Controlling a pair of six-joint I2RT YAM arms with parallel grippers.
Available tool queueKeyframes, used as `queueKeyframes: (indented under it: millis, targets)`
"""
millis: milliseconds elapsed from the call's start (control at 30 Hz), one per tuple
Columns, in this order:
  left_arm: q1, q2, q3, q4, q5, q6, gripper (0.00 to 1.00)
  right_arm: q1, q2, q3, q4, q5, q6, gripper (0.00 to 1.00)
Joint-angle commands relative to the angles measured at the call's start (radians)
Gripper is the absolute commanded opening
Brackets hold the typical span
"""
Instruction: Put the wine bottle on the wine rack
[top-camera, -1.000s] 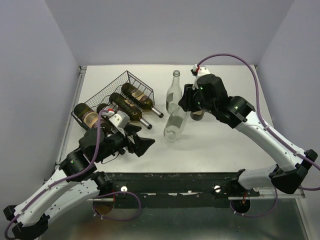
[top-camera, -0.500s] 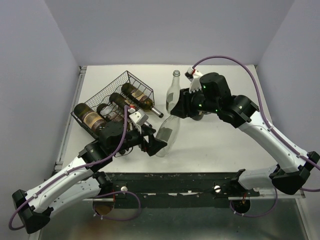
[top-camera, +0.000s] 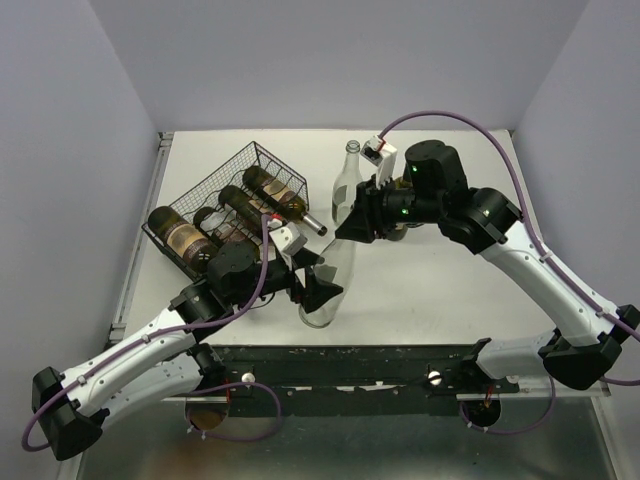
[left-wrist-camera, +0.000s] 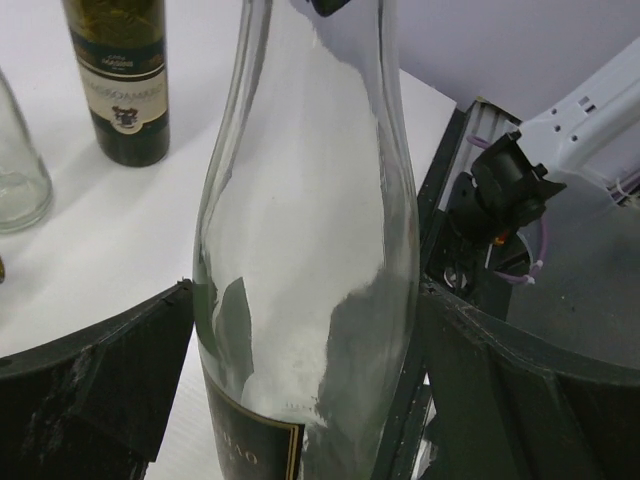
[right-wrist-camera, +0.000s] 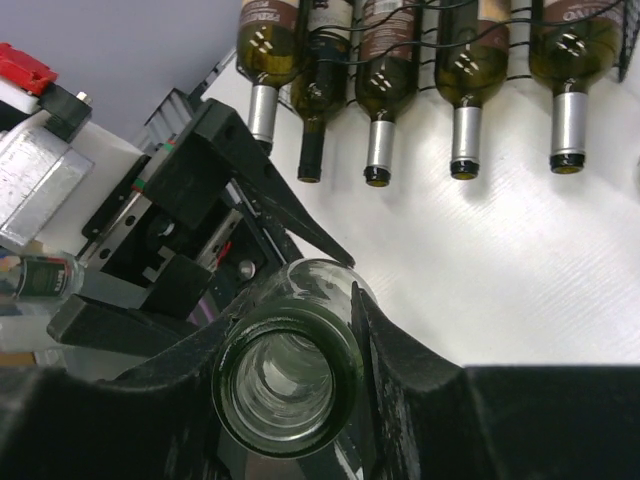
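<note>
The wine bottle (top-camera: 335, 262) is by the worktop's (top-camera: 450, 290) near edge. Your right gripper (top-camera: 351, 228) pinches its neck, and your left gripper (top-camera: 318, 292) gapes wide around its body. You've yet to lay it on the wine rack (top-camera: 225, 180).

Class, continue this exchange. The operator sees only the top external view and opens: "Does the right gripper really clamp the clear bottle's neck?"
Observer: Yes. The right wrist view shows the right gripper pinching the clear bottle just below an open, uncorked mouth.
Operator: And the left gripper?
Observer: Open. Its wrist view shows the left gripper straddling the lower body beside a dark label with gold lettering.
Operator: How full is the wine rack?
Observer: Five bottles lie there, necks sticking out.
</note>
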Motion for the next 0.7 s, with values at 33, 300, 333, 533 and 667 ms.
queueKeyframes:
  millis: [33, 300, 333, 533, 667]
  targets:
    - [0.002, 0.002, -0.047, 0.113, 0.156, 0.069, 0.99, 0.008, -0.069, 0.043, 0.178, -0.275, 0.076, 0.01]
    - [0.002, -0.003, -0.05, 0.116, 0.218, 0.105, 0.92, 0.008, -0.086, 0.025, 0.2, -0.331, 0.063, 0.01]
    - [0.002, -0.002, -0.05, 0.114, 0.215, 0.106, 0.81, 0.008, -0.091, 0.019, 0.2, -0.331, 0.065, 0.01]
    - [0.002, 0.015, -0.007, 0.07, 0.198, 0.157, 0.0, 0.008, -0.104, 0.014, 0.171, -0.32, 0.059, 0.02]
    - [0.002, 0.009, 0.018, 0.042, 0.155, 0.239, 0.0, 0.008, -0.12, 0.011, 0.131, -0.277, 0.033, 0.42]
